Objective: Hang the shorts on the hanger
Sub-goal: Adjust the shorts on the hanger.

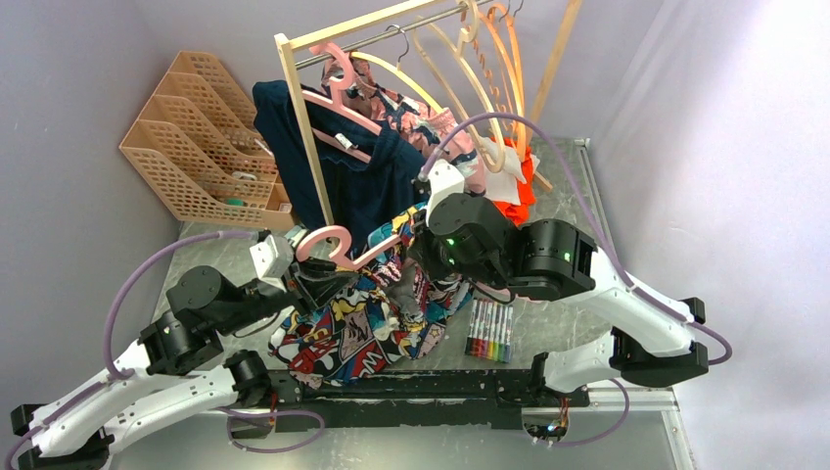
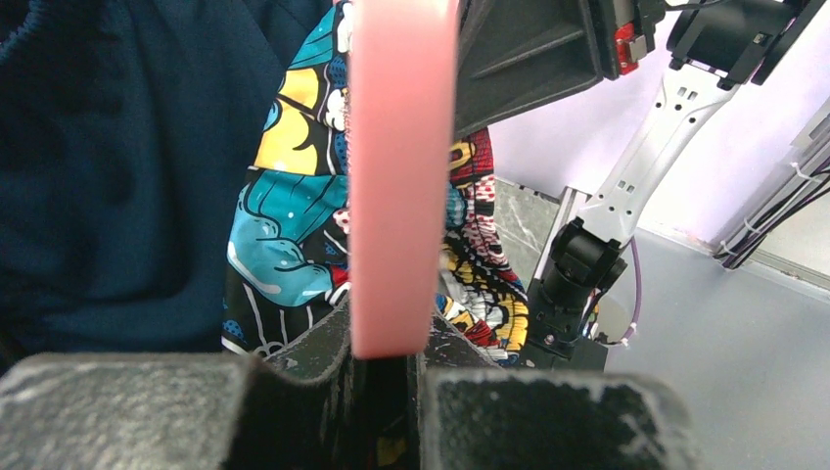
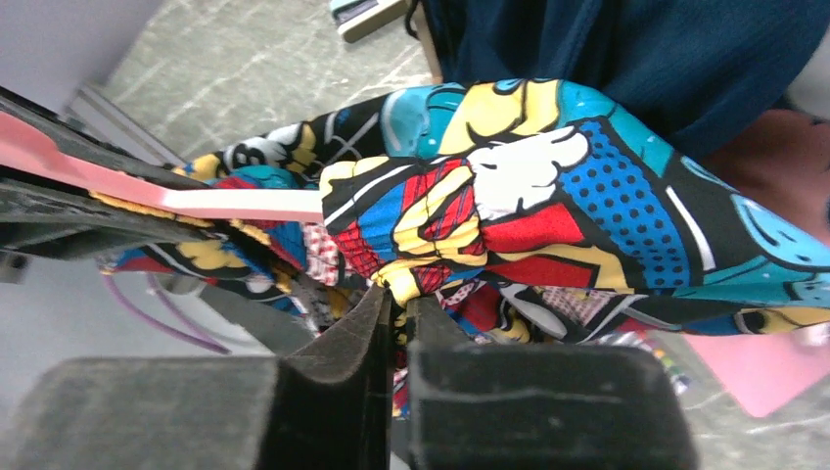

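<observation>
Shorts (image 3: 548, 196) partly draped over hanger (image 2: 401, 176), remainder hanging down between arms. Hanger pinched by left tool (image 2: 391, 377); fabric fold pinched by right tool (image 3: 396, 323). Task judged roughly half done: fabric to be pulled evenly across bar.

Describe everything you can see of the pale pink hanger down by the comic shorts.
The hanger is pale pink and smooth, plastic by the look of it, with a thick curved hook and a flat arm. It is off the rail, held low in front of the rack. The left gripper is shut on it near the hook. Its far arm runs into the shorts, whose fabric covers that end. The right gripper pinches that fabric.
</observation>
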You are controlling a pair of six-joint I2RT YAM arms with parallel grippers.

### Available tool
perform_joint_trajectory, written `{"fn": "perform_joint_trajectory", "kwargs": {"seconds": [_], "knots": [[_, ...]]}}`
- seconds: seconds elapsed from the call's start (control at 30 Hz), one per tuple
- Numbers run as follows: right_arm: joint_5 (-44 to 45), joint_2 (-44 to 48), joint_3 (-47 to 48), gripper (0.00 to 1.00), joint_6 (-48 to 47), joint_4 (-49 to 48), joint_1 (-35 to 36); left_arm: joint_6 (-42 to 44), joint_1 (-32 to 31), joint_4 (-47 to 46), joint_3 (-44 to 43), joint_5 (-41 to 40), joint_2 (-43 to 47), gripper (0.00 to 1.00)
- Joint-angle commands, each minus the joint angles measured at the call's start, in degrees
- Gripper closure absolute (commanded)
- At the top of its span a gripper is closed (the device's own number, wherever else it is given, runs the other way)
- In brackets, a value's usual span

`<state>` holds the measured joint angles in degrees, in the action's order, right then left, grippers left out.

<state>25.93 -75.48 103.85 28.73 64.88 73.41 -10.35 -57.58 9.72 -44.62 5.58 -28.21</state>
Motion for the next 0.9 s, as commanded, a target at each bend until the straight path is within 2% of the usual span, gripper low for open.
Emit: {"fn": "perform_joint_trajectory", "kwargs": {"seconds": [0.0,0.3,0.43,0.57,0.73,0.87], "knots": [[-5.0,0.0,0.4,1.0,-1.8,-3.1,0.0,-0.3,-0.2,-3.4,-2.8,0.4,-0.3,0.93],[-23.1,-0.7,6.0,1.0,-2.3,-8.3,0.1,0.2,-0.2,-5.3,-3.3,3.5,-3.8,0.93],[-23.6,-0.9,1.9,1.0,-2.3,-6.4,0.1,0.5,-0.2,-6.9,-3.5,3.6,-4.2,0.93],[-27.7,-0.1,-3.7,1.0,-2.8,-6.6,0.1,0.5,-0.2,-7.8,-3.3,4.9,-4.2,0.93],[-31.7,-0.3,-3.2,0.65,-4.1,-5.9,0.1,-0.4,-0.2,-10.5,-1.7,6.9,-3.3,0.93],[-31.9,0.2,1.9,0.49,-5.7,-4.3,0.1,-1.3,-0.2,-11.6,-0.4,6.7,-2.0,0.93]]}}
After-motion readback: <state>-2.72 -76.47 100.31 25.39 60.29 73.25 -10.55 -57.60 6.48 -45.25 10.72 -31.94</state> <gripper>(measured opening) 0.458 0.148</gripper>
